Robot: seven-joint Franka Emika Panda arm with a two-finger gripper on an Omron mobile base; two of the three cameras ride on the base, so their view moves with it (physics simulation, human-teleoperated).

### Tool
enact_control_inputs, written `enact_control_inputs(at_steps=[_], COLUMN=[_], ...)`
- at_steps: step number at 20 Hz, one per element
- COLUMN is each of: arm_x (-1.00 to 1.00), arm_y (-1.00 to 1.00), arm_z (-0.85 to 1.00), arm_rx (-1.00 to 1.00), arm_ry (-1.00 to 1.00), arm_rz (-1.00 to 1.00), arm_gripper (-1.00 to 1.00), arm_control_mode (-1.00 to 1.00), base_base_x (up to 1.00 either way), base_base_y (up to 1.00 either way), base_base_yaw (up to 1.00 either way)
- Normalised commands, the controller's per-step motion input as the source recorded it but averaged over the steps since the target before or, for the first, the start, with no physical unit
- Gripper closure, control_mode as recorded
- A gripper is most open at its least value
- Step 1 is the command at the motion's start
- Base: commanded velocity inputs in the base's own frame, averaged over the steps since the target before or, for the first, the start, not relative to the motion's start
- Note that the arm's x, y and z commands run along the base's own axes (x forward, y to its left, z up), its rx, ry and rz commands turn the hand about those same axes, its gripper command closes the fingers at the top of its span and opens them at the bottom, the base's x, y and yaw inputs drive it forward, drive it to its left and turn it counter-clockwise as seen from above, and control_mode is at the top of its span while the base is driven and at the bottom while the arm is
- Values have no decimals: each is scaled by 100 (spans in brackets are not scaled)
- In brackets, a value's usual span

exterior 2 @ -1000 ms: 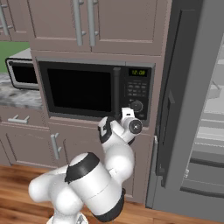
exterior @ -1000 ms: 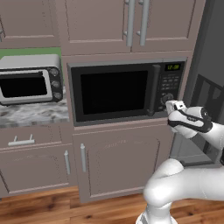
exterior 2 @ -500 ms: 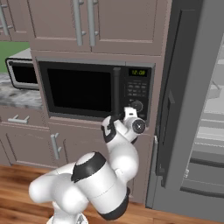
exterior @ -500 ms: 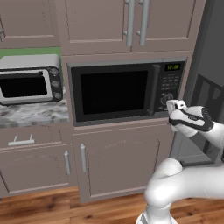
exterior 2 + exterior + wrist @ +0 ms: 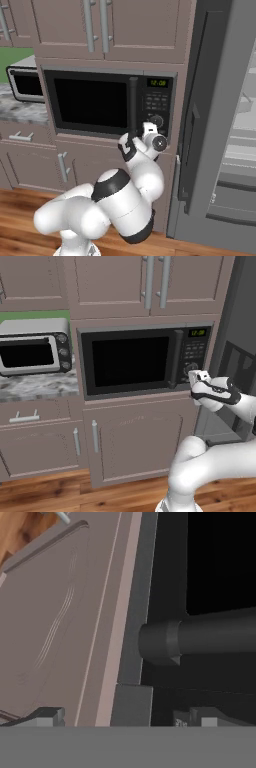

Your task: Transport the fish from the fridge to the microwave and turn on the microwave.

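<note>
black microwave (image 5: 145, 358) is faced by the wide-open, empty tool (image 5: 125, 717), with its dark door handle (image 5: 200, 637) lying at about three o'clock just ahead of the fingertips (image 5: 47, 716), while the fish cannot be made out anywhere.

You have the microwave (image 5: 107, 102) shut in front of you, its dark window blank and the green display lit above the buttons and round knob. The gripper (image 5: 149, 134) sits just in front of its lower right corner, near the door's handle. To the right, the fridge (image 5: 210, 115) stands open, pale shelves showing. A toaster oven (image 5: 25, 82) sits far left.
</note>
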Motion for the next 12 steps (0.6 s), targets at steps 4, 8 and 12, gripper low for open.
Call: enact_control_inputs(at_steps=[4, 8, 12], arm_x=[21, 20, 19], arm_y=[0, 0, -4], arm_z=[-11, -9, -5], arm_rx=[0, 0, 2], arm_ry=[0, 0, 0], arm_rz=[0, 0, 0], arm_gripper=[-100, -100, -100], arm_control_mode=[-100, -100, -100], base_base_x=[0, 0, 0], base_base_y=[0, 0, 0], base_base_yaw=[0, 0, 0])
